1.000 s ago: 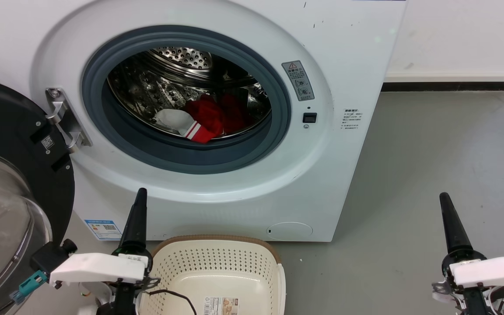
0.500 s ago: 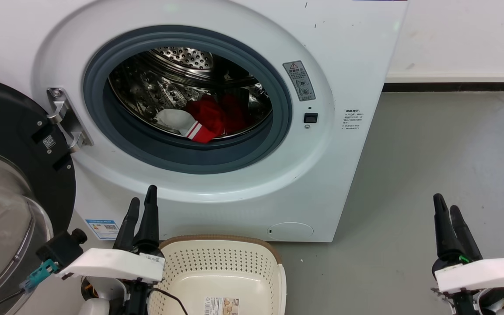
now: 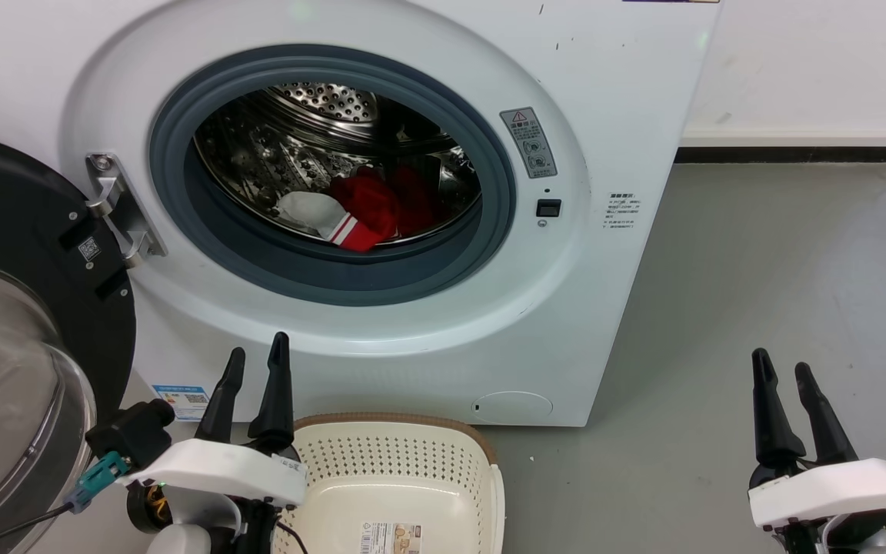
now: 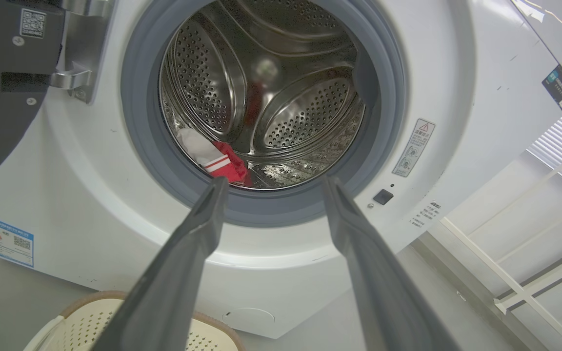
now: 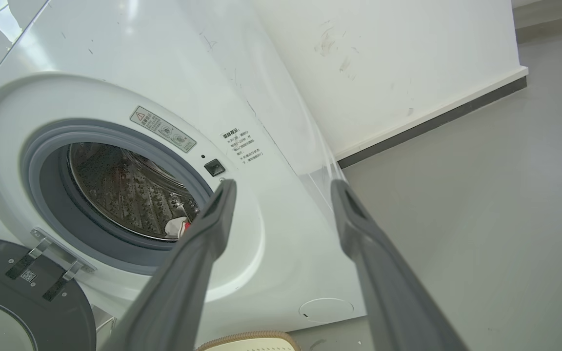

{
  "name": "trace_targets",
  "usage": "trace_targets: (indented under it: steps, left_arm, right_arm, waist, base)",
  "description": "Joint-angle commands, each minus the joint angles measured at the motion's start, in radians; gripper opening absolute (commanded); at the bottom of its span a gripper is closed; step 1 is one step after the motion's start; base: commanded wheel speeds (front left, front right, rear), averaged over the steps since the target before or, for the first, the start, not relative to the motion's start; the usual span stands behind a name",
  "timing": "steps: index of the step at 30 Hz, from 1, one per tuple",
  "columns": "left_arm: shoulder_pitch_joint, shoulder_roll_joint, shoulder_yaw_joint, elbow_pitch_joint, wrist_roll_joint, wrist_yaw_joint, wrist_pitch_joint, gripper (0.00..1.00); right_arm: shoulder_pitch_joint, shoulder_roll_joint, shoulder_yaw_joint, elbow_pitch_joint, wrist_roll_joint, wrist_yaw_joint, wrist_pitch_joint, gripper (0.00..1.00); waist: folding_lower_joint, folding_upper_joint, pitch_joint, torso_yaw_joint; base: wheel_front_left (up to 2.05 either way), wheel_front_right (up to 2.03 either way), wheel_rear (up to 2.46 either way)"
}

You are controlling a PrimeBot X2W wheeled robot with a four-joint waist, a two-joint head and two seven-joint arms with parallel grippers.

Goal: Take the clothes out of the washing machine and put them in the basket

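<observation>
Clothes (image 3: 372,205) left-to-right in washing machine (image 3: 612,108), cuff (image 3: 344,228) seemingly frontward

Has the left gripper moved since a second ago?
Yes. The left gripper has turned, so its open fingers now show apart in the head view, still by the left corner of the basket, which has stayed put.

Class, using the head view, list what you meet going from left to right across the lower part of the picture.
open glass door → left gripper → basket → right gripper
</observation>
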Motion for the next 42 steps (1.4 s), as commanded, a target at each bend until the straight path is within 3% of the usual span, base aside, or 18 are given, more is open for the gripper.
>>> trace_targets:
  steps: [1, 21, 42]
  left_arm:
    - [-0.014, 0.002, -0.001, -0.006, 0.035, 0.002, -0.011, 1.00]
    - [-0.026, 0.002, -0.024, 0.020, 0.270, 0.006, -0.062, 1.00]
    - [-0.034, 0.002, -0.039, 0.037, 0.437, 0.027, -0.104, 1.00]
  right_arm:
    - [0.003, 0.000, -0.001, -0.009, -0.034, 0.000, -0.010, 1.00]
    - [0.011, 0.000, -0.013, 0.000, -0.270, 0.000, -0.061, 1.00]
    - [0.007, 0.000, -0.017, 0.004, -0.451, 0.000, -0.104, 1.00]
  waist:
    - [0.0000, 0.0000, 0.000, 0.001]
    - [0.0000, 0.0000, 0.002, 0.008]
    - [0.0000, 0.0000, 0.021, 0.010]
  base:
    - [0.00, 0.00, 0.00]
    - [0.00, 0.00, 0.00]
    - [0.00, 0.00, 0.00]
